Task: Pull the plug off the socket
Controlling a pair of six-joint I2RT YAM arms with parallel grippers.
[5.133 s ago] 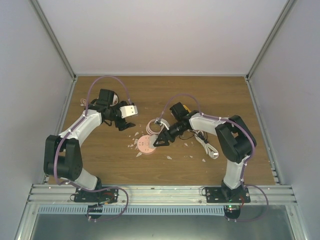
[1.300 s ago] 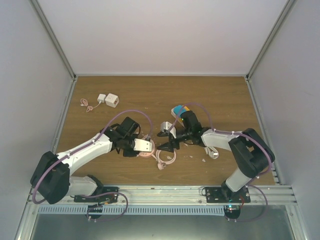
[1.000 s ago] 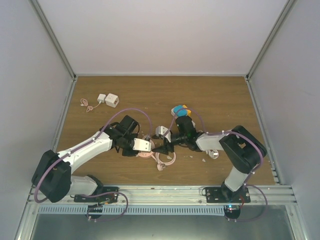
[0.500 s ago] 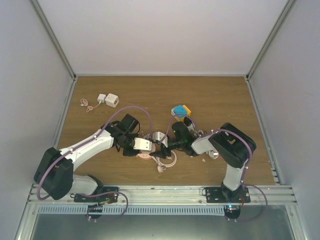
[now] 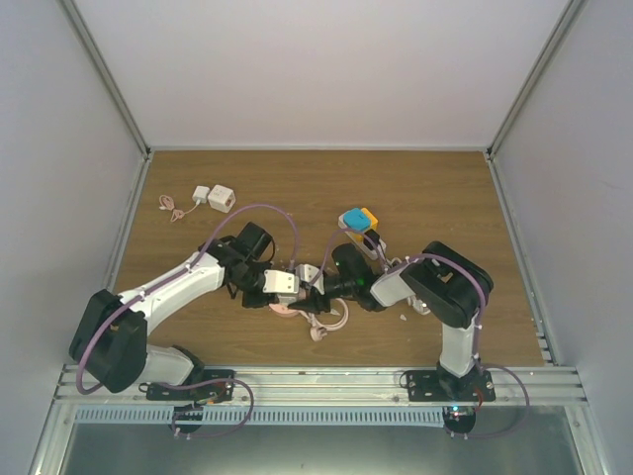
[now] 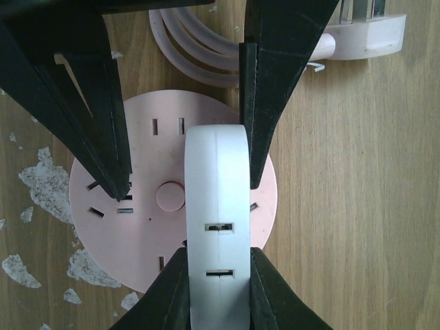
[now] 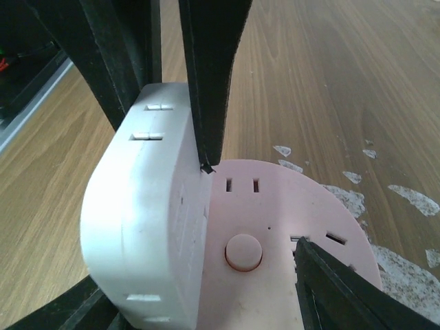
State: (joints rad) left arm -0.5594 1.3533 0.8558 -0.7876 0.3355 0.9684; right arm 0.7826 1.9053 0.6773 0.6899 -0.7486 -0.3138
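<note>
A white plug [image 6: 216, 206] stands upright in the round pink socket [image 6: 158, 137] on the wooden table. My left gripper [image 6: 216, 251] is shut on the plug's two flat sides. My right gripper [image 7: 206, 289] comes in from the opposite side and stands open around the plug. One of its fingers [image 6: 275, 89] lies along the plug's far side. The other finger [image 6: 89, 103] hangs over the socket's face, with a gap to the plug. From above, both grippers meet over the plug [image 5: 289, 282] and the socket [image 5: 285, 309].
A coiled pink cable [image 5: 331, 317] with its flat plug end [image 6: 357, 41] lies just beside the socket. A blue and yellow block [image 5: 357, 219] sits behind the right arm. A white cube adaptor [image 5: 220, 198] and a small cable [image 5: 170, 207] lie far left. White flecks [image 6: 48, 185] dot the wood.
My right gripper has moved left onto the socket and its jaws have narrowed around the plug. The left gripper has shut on the plug.
</note>
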